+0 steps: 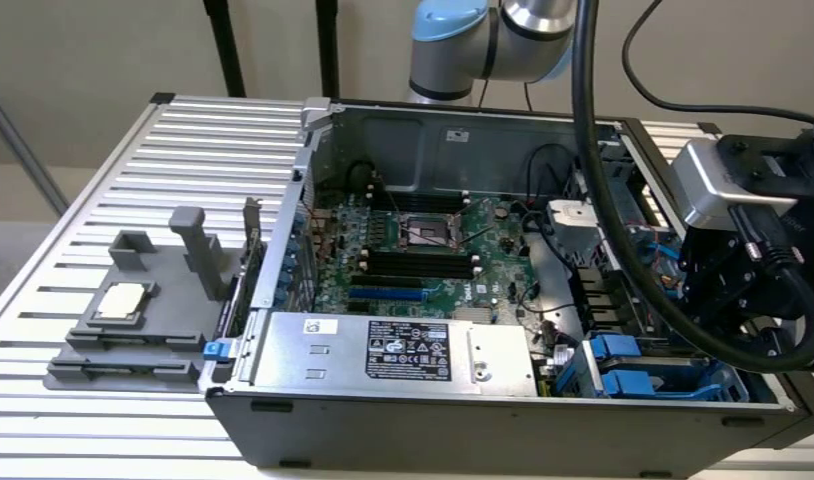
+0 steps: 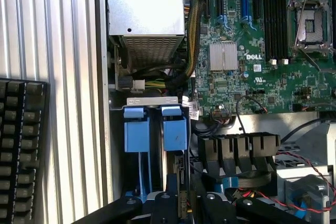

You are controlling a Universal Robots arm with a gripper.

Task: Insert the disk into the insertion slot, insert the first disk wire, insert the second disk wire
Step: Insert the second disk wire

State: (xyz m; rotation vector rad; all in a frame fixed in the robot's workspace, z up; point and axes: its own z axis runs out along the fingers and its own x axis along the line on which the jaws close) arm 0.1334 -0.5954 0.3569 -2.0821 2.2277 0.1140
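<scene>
Disk (image 2: pixel 175 134), blue carrier showing, sits in the slot (image 2: pixel 152 101), just beside the power supply (image 2: pixel 146 14). Wrist view: claw (image 2: pixel 184 205) close over it, part open. Exterior view: arm's head (image 1: pixel 747 280) at the case's right end.

A bench (image 1: pixel 87 160) of ribbed, matt silver metal slats carries an open computer case (image 1: pixel 514 425), dark matt painted metal outside and bare, dull grey sheet metal within. At lower centre of the exterior view, a power supply (image 1: pixel 300 362) of smooth silver metal wears a black printed label (image 1: pixel 407 350). The circuit board (image 1: pixel 421 250) is glossy green. At lower right, the drive cage (image 1: pixel 634 380) shows smooth, bright blue plastic tabs. A matt grey plastic fixture (image 1: pixel 127 340) sits at left. A thick black cable (image 1: pixel 587 120) gleams, rubbery.
</scene>
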